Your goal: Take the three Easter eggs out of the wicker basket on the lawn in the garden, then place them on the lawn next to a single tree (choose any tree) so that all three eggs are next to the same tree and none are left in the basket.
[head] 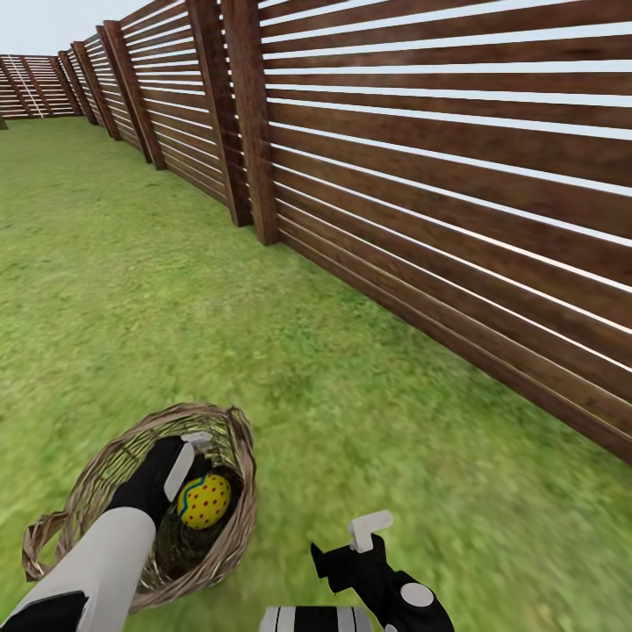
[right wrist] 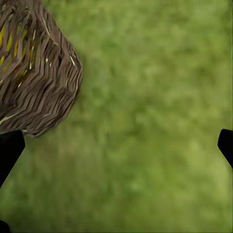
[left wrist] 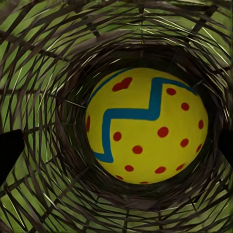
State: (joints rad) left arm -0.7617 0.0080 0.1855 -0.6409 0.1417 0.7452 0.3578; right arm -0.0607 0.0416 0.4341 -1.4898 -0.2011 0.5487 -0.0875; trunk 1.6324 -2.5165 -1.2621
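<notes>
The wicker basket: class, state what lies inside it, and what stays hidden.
Inside the wicker basket lies one Easter egg, with the left gripper reaching in. The arm and basket wall hide no further eggs.

Open lawn point(head: 351, 421) around basket point(head: 237, 527); fence point(head: 456, 219) well apart.

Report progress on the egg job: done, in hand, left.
Done: nothing visibly; no egg lies on the lawn. In hand: the left end effector is inside the wicker basket, open, facing an Easter egg. Left: lift it out, and place all eggs by one tree.
</notes>
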